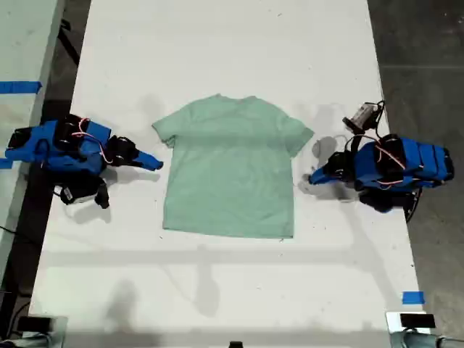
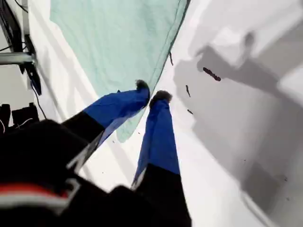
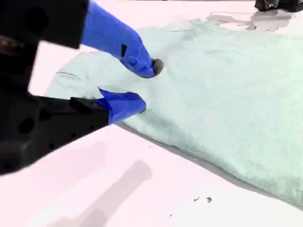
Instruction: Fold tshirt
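The pale mint-green tshirt (image 1: 228,170) lies flat on the white table (image 1: 217,43), neck toward the far edge and both sleeves spread. At the exterior view's right, my first gripper (image 1: 312,176) rests low on the table just off the shirt's side edge. In the first wrist view its tips (image 2: 151,93) nearly touch beside the cloth's edge (image 2: 118,42), with nothing seen between them. My second gripper (image 1: 156,164) is at the exterior view's left, below the sleeve. In the second wrist view its jaws (image 3: 144,85) stand apart over the shirt's border (image 3: 227,94).
Blue tape (image 1: 412,297) marks the table near the exterior view's lower right corner. Dark specks (image 2: 211,74) lie on the table by my first gripper. A second table with blue tape (image 1: 18,87) runs along the exterior view's left. Dark floor borders both sides.
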`<state>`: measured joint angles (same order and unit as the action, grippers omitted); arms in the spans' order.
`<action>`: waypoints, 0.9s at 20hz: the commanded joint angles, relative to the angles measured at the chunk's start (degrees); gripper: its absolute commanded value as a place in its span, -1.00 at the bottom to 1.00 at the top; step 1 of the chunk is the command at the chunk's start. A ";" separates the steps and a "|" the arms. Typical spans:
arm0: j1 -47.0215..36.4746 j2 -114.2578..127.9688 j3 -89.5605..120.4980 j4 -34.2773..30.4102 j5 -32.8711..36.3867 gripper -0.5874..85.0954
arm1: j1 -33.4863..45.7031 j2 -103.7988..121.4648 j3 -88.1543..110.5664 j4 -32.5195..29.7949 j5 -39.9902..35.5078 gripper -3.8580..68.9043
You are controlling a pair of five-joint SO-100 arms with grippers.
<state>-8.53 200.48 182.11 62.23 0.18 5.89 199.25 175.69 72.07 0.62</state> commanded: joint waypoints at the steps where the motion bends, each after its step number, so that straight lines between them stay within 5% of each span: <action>1: 4.75 5.89 0.44 -5.10 -7.03 -0.97 | -0.26 0.97 -0.53 -2.64 -1.76 -0.85; 11: 4.31 5.89 0.44 -1.41 -10.63 -0.98 | 0.26 0.97 -0.53 -2.55 0.09 -0.85; 18: 0.35 1.14 -2.55 -6.59 -10.02 -0.98 | -1.23 0.26 -4.31 -2.72 -3.08 -0.85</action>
<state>-6.68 200.48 181.49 58.18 -9.40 5.71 199.25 175.78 71.37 -1.41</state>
